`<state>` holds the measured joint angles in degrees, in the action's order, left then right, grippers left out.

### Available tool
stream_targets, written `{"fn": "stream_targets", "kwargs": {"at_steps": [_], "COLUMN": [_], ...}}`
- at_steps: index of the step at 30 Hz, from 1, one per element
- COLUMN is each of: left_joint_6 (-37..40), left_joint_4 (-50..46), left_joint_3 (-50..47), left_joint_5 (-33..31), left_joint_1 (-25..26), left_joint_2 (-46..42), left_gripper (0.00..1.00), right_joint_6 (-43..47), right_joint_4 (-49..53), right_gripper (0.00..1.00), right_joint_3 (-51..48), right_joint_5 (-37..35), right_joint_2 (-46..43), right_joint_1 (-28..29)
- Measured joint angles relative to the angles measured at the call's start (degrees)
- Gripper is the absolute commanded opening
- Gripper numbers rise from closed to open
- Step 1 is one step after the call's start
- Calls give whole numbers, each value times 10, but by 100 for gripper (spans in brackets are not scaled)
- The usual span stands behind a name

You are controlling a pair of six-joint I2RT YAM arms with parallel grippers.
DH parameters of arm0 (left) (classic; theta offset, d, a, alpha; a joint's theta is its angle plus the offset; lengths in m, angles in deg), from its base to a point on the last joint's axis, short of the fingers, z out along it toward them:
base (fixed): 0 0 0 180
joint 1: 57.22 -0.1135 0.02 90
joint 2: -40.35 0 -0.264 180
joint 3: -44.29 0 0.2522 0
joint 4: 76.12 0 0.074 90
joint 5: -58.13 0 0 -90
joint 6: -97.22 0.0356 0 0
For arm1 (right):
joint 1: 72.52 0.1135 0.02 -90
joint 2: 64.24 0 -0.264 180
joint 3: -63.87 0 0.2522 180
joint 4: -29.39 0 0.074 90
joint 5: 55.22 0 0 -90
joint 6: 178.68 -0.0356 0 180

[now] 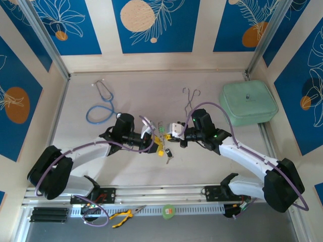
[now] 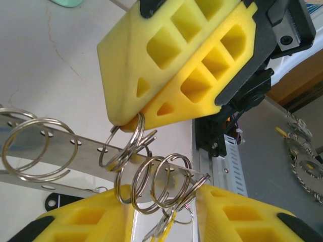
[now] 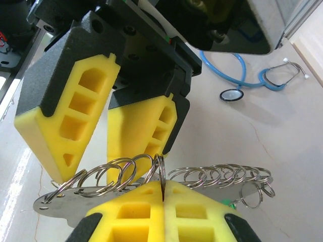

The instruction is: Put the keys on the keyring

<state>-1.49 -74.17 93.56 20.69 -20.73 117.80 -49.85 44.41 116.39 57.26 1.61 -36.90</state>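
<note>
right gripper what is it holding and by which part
The right gripper is shut on the keyring, pinching one split ring about midway along it.

Even, diffuse overhead light keeps the table bright, with faint, soft shadows beneath the arms. In the wrist views the metal strip shows specular glare. The yellow fingers are sharp and the backgrounds mildly blurred.

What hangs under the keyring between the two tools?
A black-headed key hangs below the keyring. The left tool and right tool leave its ends showing.
</note>
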Motion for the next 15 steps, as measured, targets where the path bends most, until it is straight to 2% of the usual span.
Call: {"fn": "stream_targets", "kwargs": {"at_steps": [2,6,9,10,12,15], "left_joint_6": [0,0,0,1,0,-5], "left_joint_4": [0,1,2,2,2,5], "left_joint_3": [0,0,0,0,0,0], "left_joint_5": [1,6,7,6,2,-1], "left_joint_1": [0,0,0,0,0,-1], "left_joint_2": [0,0,-2,-3,-9,-17], "left_gripper": [37,43,55,56,55,46], "right_joint_6": [2,4,6,8,9,12], "right_joint_4": [0,0,0,0,0,0], "right_gripper": [0,0,0,0,0,0], "right_joint_3": [-1,-3,-3,-3,-3,-3], "right_joint_5": [0,-2,-5,-7,-10,-14], "right_joint_2": [0,0,0,0,0,0], "right_joint_1": [0,1,3,3,3,4]}}
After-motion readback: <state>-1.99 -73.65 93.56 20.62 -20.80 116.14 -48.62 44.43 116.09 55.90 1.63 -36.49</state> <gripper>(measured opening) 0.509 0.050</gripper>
